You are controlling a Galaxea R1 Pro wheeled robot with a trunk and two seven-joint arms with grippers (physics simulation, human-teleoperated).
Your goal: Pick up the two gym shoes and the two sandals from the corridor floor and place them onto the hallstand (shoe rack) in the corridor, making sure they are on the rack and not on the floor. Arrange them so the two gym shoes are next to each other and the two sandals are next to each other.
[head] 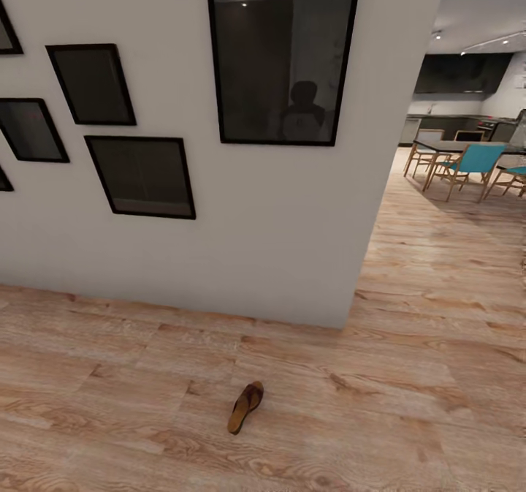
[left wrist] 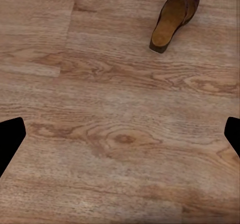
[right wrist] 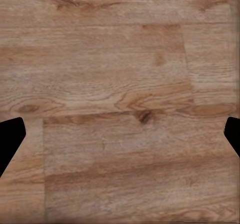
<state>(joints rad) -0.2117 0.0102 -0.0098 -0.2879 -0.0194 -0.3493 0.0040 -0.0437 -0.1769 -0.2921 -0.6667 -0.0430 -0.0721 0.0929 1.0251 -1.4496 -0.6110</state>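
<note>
One brown sandal (head: 245, 406) with a tan insole and a dark woven strap lies flat on the corridor floor (head: 409, 404), a short way out from the white wall's corner. In the left wrist view the sandal (left wrist: 174, 18) lies beyond my left gripper (left wrist: 120, 139), whose dark fingertips (left wrist: 10, 139) stand wide apart over bare planks, well short of it. My right gripper (right wrist: 120, 139) is open as well, hovering over plain wood floor (right wrist: 115, 74) with nothing between its fingers. The gym shoes and the hallstand are out of view.
A white wall (head: 277, 258) hung with several black-framed pictures (head: 142, 176) fills the left and middle, ending at a corner (head: 351, 316). Past that corner the wood floor runs to a dining table with turquoise chairs (head: 475, 163) and a dark kitchen.
</note>
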